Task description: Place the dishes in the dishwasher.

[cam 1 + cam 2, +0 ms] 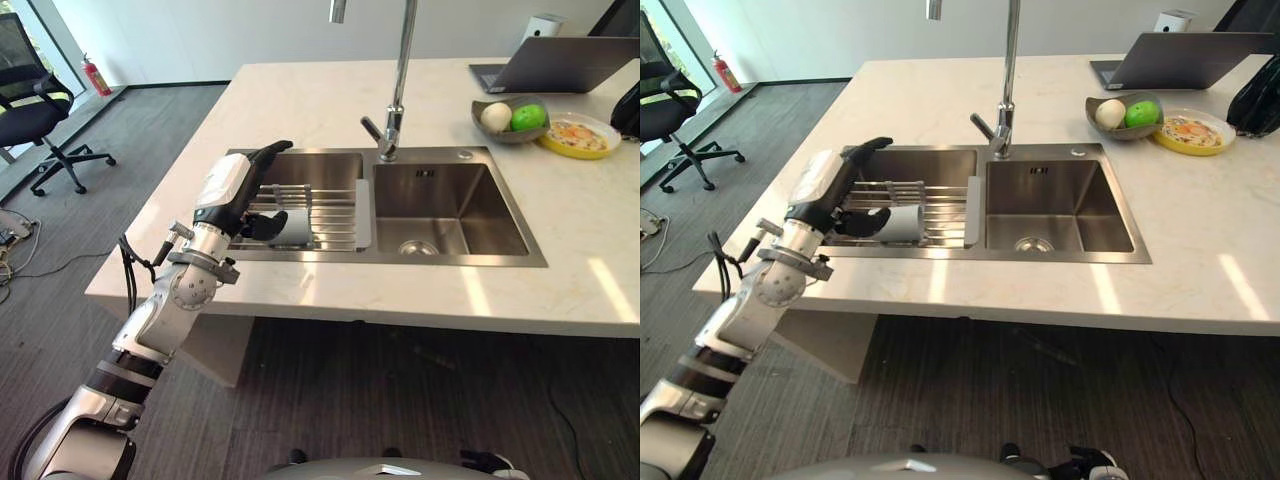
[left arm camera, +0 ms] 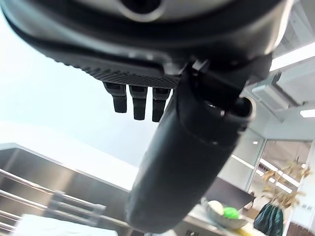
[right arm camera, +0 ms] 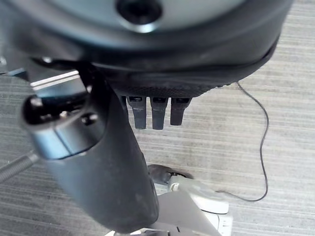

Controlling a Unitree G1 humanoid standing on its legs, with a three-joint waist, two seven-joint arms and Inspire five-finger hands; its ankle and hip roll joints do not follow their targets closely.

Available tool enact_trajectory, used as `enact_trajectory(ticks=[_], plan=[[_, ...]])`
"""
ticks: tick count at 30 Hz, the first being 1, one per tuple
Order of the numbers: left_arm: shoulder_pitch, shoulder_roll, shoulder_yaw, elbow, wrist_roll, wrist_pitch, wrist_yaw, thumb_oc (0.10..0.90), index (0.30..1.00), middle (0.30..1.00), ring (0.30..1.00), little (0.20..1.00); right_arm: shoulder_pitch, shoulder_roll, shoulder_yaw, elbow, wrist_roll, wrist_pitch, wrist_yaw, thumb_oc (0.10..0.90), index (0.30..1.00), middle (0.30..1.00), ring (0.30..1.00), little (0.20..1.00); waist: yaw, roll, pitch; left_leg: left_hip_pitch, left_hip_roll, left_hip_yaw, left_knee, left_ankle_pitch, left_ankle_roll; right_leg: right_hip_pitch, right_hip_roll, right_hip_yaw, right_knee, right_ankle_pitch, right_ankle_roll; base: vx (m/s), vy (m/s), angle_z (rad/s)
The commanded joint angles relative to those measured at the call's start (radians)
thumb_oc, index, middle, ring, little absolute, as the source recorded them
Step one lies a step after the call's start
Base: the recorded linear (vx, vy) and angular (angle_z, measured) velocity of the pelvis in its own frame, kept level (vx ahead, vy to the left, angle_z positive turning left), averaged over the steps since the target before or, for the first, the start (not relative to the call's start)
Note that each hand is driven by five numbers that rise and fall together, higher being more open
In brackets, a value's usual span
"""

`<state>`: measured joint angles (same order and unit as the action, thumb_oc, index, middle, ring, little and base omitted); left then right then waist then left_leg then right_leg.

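Pale stone counter (image 1: 300,100) wraps a double steel sink (image 1: 450,215), and your left hand (image 1: 240,190) hangs over the left basin with fingers straight and spread, gripping nothing. Just below it a white cup (image 1: 292,228) lies on its side on the wire rack (image 1: 320,205); the thumb sits beside it. Lower gently, wrap the cup's body, and lift clear of the faucet (image 1: 395,90). Your right hand (image 3: 147,98) points at the floor, fingers relaxed. I see no dishwasher yet.
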<state>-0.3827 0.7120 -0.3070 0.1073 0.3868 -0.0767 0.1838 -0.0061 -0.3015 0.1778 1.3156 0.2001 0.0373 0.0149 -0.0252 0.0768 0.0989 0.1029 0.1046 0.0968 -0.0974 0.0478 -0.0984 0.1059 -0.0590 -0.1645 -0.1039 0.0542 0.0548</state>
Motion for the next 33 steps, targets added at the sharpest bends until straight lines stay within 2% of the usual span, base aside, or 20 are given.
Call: enact_trajectory(ticks=[1, 4, 7, 14, 26, 30, 33], plan=[[-0.195, 0.05, -0.043, 0.054, 0.128, 0.016, 0.052, 0.8, 0.9, 0.9, 0.9, 0.9, -0.021, 0.027, 0.043, -0.018, 0.017, -0.01, 0.012, 0.8, 0.9, 0.9, 0.9, 0.9, -0.01, -0.06, -0.071, -0.052, 0.015, -0.005, 0.01, 0.047, -0.052, 0.064, -0.119, 0.013, 0.025, -0.041, 0.131, 0.0, 0.043, -0.09], [-0.245, 0.048, -0.083, 0.122, 0.159, 0.036, 0.05, 0.8, 0.9, 0.9, 0.9, 0.9, -0.019, 0.027, 0.046, -0.017, 0.014, -0.008, 0.011, 0.8, 0.9, 0.9, 0.9, 0.9, -0.013, -0.064, -0.073, -0.05, 0.013, -0.004, 0.01, 0.043, -0.049, 0.065, -0.123, 0.016, 0.026, -0.039, 0.135, 0.0, 0.025, 0.0], [-0.351, 0.036, -0.175, 0.233, 0.204, 0.052, 0.046, 0.8, 0.9, 0.9, 0.9, 0.9, -0.018, 0.025, 0.056, -0.015, 0.015, -0.007, 0.009, 0.8, 0.9, 0.9, 0.9, 0.9, -0.024, -0.07, -0.073, -0.051, 0.01, 0.002, 0.01, 0.039, -0.044, 0.062, -0.128, 0.02, 0.029, -0.033, 0.14, -0.02, 0.025, -0.01], [-0.446, 0.007, -0.265, 0.354, 0.234, 0.071, 0.043, 0.8, 0.9, 0.9, 0.9, 0.9, -0.015, 0.033, 0.074, -0.02, 0.017, -0.012, 0.004, 0.8, 0.9, 0.9, 0.9, 0.9, -0.037, -0.075, -0.067, -0.046, 0.009, 0.03, 0.01, 0.032, -0.04, 0.052, -0.138, 0.033, 0.028, -0.024, 0.148, 0.0, 0.006, -0.03], [-0.512, -0.039, -0.336, 0.52, 0.243, 0.103, 0.026, 0.8, 0.9, 0.9, 0.9, 0.9, -0.025, 0.033, 0.085, -0.022, 0.021, -0.013, -0.004, 0.8, 0.9, 0.9, 0.9, 0.9, -0.055, -0.071, -0.051, -0.035, 0.022, 0.062, 0.01, 0.03, -0.043, 0.038, -0.131, 0.056, 0.021, -0.022, 0.153, 0.01, -0.001, -0.12], [-0.53, -0.03, -0.34, 0.725, 0.218, 0.133, 0.012, 0.8, 0.9, 0.9, 0.9, 0.9, -0.032, 0.027, 0.101, -0.019, 0.005, -0.014, 0.004, 0.8, 0.9, 0.9, 0.9, 0.9, -0.064, -0.07, -0.038, -0.033, 0.037, 0.097, 0.01, 0.03, -0.046, 0.011, -0.121, 0.076, 0.017, -0.009, 0.156, -0.01, -0.027, -0.18], [-0.536, -0.015, -0.337, 0.765, 0.207, 0.14, -0.003, 0.8, 0.9, 0.9, 0.9, 0.9, -0.033, 0.025, 0.106, -0.017, -0.002, -0.01, 0.011, 0.8, 0.9, 0.9, 0.9, 0.9, -0.061, -0.069, -0.037, -0.03, 0.042, 0.109, 0.01, 0.03, -0.047, 0.004, -0.118, 0.082, 0.017, -0.008, 0.158, 0.01, -0.011, -0.4]])
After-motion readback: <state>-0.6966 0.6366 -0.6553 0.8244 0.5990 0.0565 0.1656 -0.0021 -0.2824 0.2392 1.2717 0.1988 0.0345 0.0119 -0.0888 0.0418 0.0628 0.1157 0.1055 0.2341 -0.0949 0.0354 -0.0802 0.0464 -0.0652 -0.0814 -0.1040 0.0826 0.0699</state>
